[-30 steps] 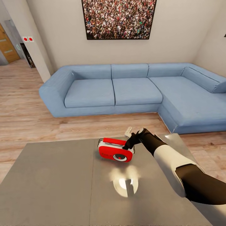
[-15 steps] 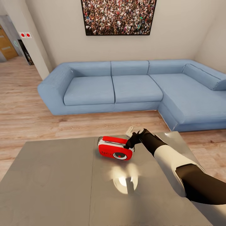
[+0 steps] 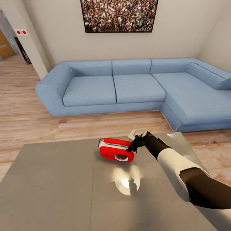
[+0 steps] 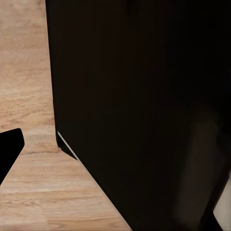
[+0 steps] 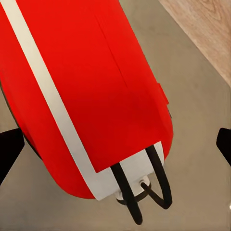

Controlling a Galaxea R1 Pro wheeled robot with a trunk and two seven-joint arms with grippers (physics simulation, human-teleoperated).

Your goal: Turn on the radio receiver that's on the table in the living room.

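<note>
1. The radio receiver (image 3: pixel 116 153) lies on the table (image 3: pixel 57 186), toward its far edge and a little right of the middle, its round dial facing the near side; in the right wrist view the radio receiver (image 5: pixel 82 91) shows its red body with a white stripe and a black wire loop at one end.
2. The table has a glossy grey top with a bright lamp reflection (image 3: pixel 126 181) just near of the radio.
3. Beyond the table runs a light wood plank floor (image 3: pixel 29 118), then a blue L-shaped sofa (image 3: pixel 128 89) along the far wall, its right wing coming nearer.
4. A crowd-photo picture (image 3: pixel 118 15) hangs on the wall above the sofa; a doorway (image 3: pixel 6 46) opens at far left.
5. The right hand (image 3: pixel 132 147) is at the radio's right end, its dark tips at the top corner; the fingertips (image 5: pixel 9 151) sit wide apart at either side of the radio, so the hand is spread open and grips nothing.
6. The left wrist view shows a dark slab (image 4: pixel 144 110) and floor; the left hand's opening cannot be told.
</note>
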